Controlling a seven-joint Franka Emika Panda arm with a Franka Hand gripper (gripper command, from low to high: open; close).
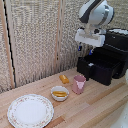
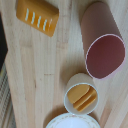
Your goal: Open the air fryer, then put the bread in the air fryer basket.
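Hovering high over the wooden surface (image 1: pixel 95 102), my gripper (image 1: pixel 86 48) hangs in front of the air fryer (image 1: pixel 111 55), on the exterior view's right. My jaws point down with nothing between them as far as I can see, and they are open. The wrist view does not show them.

Air fryer basket (image 1: pixel 95 70) is pulled out toward the exterior view's left, its front sticking out past the black body. Air fryer handle (image 1: pixel 90 63) sits on that drawer front, apart from my jaws, which are above it.

Bread (image 1: pixel 64 79) lies flat on the surface, just beside the pink cup (image 1: pixel 79 83) and below my gripper. In the wrist view the bread (image 2: pixel 37 16) is orange-brown with pale slashes on top, well apart from the cup (image 2: pixel 104 46).

Small white bowl (image 1: pixel 60 92) stands near the cup, holding paler yellow-orange food pieces (image 2: pixel 82 96). Patterned plate (image 1: pixel 30 110) lies to the exterior view's left of the bowl, close beside it. Woven screen (image 1: pixel 35 35) behind.
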